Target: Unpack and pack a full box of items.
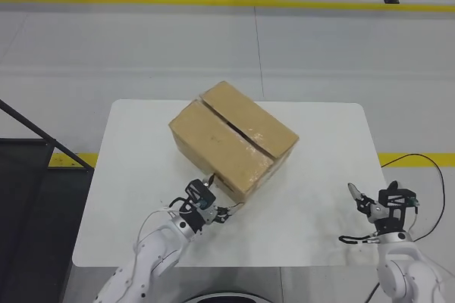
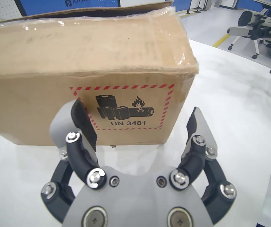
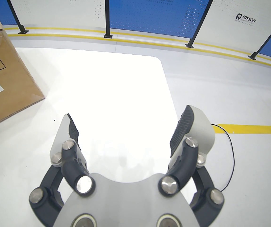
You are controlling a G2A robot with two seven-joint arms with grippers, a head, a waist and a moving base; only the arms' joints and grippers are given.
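Observation:
A brown cardboard box [image 1: 233,139] sits on the white table [image 1: 318,144], its top flaps folded down with a slit between them. The left wrist view faces the box's [image 2: 83,57] long side panel with a red-hatched battery label. My left gripper [image 1: 210,198] is open just in front of the box's near corner, fingers [image 2: 83,119] close to the label, nothing between them. My right gripper [image 1: 373,203] is open over the table's near right part, well clear of the box [image 3: 5,76], holding nothing.
The table's right edge [image 3: 166,81] runs just beside the right gripper. A thin black cable [image 1: 432,170] loops off the right arm past the table edge. A dark frame [image 1: 23,121] stands left of the table. Grey floor with yellow lines surrounds it.

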